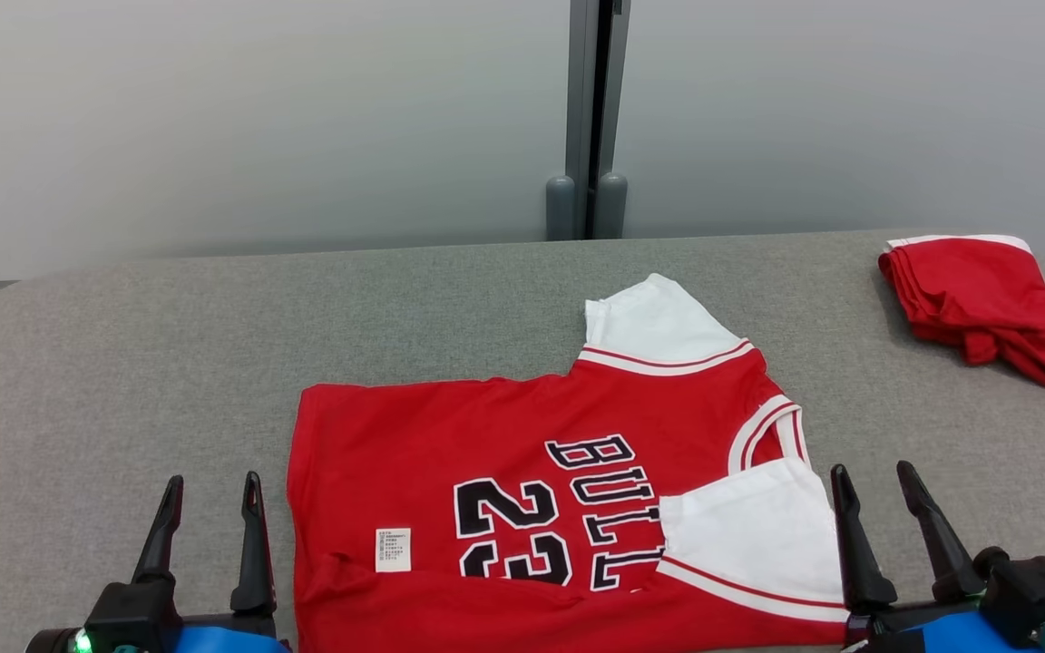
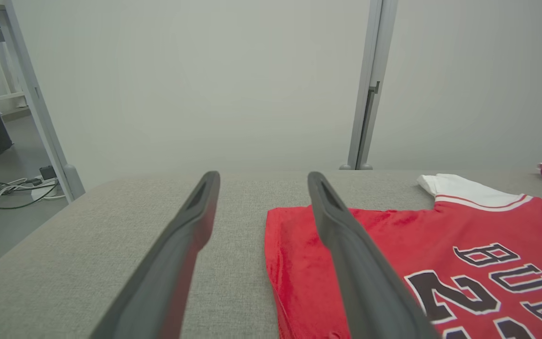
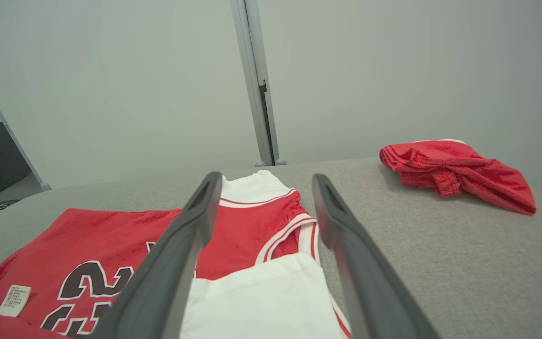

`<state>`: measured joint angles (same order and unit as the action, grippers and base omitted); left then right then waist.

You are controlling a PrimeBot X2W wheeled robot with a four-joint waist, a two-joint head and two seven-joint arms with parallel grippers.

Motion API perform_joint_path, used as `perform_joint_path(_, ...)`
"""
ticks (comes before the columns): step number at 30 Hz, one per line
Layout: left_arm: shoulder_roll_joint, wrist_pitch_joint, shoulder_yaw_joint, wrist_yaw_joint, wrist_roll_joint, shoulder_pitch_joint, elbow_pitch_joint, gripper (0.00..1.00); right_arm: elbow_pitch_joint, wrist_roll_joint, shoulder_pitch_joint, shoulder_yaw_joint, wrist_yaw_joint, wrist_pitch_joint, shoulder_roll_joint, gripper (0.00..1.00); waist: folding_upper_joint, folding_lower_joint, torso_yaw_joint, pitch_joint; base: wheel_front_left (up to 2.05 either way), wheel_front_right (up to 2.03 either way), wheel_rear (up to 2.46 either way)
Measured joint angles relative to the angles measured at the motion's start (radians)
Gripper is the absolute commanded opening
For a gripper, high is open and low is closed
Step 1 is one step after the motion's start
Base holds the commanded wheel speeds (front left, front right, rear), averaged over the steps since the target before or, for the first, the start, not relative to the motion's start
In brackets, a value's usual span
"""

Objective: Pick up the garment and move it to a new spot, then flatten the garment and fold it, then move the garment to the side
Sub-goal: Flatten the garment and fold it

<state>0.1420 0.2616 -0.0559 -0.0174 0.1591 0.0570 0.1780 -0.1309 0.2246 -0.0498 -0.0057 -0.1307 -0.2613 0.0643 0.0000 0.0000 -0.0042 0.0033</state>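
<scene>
Red Bulls jersey (image 1: 532,472) lying flat on the grey table (image 1: 123,363), long axis crosswise to you — hem end just beside your left gripper (image 1: 212,481), collar end just beside your right gripper (image 1: 873,468) — both grippers spread wide, empty, equally near.

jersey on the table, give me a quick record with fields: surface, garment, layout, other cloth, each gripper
surface: grey padded table
garment: red jersey, white sleeves, number 23 on the front
layout: spread out flat, near sleeve folded over the lettering, far sleeve lying outward
other cloth: red bundle at the far right corner
left gripper: open, empty, beside the hem end
right gripper: open, empty, beside the neck end
</scene>
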Motion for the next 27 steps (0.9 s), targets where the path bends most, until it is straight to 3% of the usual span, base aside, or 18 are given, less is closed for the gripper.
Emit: perform_joint_path(27,-0.042,0.0,0.047,-0.044,-0.064,-0.001,0.109,1.0,-0.112,-0.038,-0.014,0.006,0.0,0.0,-0.012,1.0,0.0,0.0,0.003,-0.009,0.0,0.0,0.0)
